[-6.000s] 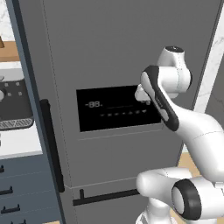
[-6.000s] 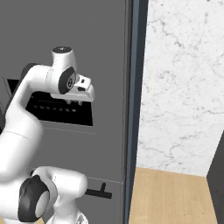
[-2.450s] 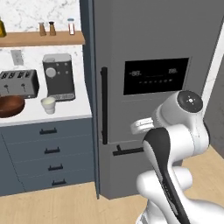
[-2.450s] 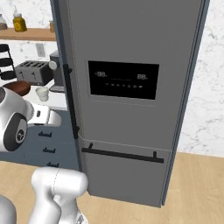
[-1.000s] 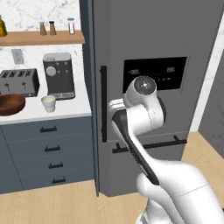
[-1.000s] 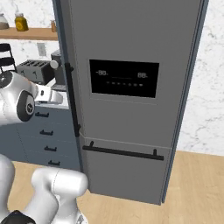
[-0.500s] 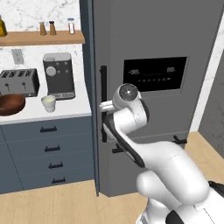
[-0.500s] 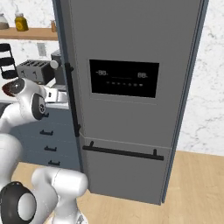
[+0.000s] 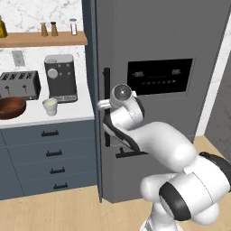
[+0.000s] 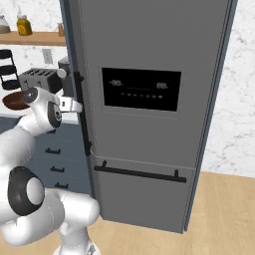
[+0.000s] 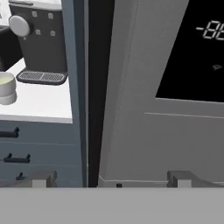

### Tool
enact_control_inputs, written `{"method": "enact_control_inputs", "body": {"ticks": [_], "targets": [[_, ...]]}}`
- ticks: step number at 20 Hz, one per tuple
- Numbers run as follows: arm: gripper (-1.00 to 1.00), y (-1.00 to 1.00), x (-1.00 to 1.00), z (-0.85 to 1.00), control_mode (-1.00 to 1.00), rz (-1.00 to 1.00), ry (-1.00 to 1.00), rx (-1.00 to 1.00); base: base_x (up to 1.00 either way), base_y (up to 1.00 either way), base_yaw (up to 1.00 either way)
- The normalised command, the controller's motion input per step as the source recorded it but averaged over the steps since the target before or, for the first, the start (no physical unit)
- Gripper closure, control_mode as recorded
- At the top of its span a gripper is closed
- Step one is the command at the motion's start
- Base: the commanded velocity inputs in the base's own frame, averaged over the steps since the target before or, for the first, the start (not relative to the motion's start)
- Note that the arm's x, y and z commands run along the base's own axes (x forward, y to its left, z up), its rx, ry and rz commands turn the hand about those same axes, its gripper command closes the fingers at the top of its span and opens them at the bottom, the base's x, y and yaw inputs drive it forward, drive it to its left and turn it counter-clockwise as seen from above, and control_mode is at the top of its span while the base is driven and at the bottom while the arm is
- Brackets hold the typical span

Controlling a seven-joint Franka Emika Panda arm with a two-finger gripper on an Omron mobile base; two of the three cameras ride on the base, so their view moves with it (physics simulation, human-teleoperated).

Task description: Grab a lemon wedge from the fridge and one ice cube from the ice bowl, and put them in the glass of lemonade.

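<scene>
Fridge (image 9: 167, 40) fills the centre and right of your left base frame: tall dark grey body, door shut, black display panel (image 9: 160, 76) at mid-height, one black vertical bar handle (image 9: 107, 106) along its left edge and a horizontal bar lower down. In the right base frame the same fridge (image 10: 149, 45) takes the middle.

Lemon wedge: you can't see it with the door closed.

Gripper (image 9: 103, 105) sits just left of centre in the left base frame, level with the vertical handle and right at it; whether it touches the bar, you cannot tell. In the right base frame the gripper (image 10: 75, 105) shows at the left, beside that handle. The jaws stand spread wide with nothing between them. In the hand frame the two fingertips (image 11: 43, 179) rise at the bottom, wide apart, with the dark door handle running up between them.

Glass of lemonade (image 9: 50, 106): small pale cup on the white counter (image 9: 67, 116), left of the frame, just in front of the coffee machine (image 9: 61, 77). Ice bowl (image 9: 11, 107): reddish-brown, at the far left edge, in front of the toaster (image 9: 18, 84). Cup and bowl stand near each other, not touching.

Wooden shelf (image 9: 43, 39) above carries small bottles. Dark blue drawers (image 9: 49, 155) sit below the counter.
</scene>
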Motion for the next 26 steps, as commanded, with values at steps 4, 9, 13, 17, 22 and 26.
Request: {"method": "enact_control_inputs", "body": {"ticks": [4,9,13,17,22,26], "targets": [[-1.00,0.00,0.54,-0.05,-1.00,-0.01,0.00,-0.01,0.00,0.00,0.00],[-1.00,0.06,0.49,-0.17,-1.00,0.00,0.00,0.00,0.00,0.00,0.00],[-1.00,0.15,0.37,-0.23,-1.00,0.00,0.00,0.00,0.00,0.00,0.00],[-1.00,0.09,0.35,-0.03,-1.00,0.00,0.00,0.00,0.00,0.00,0.00],[-1.00,0.01,0.31,-0.06,-1.00,0.00,0.00,-0.02,0.00,0.00,0.00],[-1.00,0.00,0.25,-0.11,-1.00,0.00,0.00,-0.02,0.00,0.00,0.00]]}}
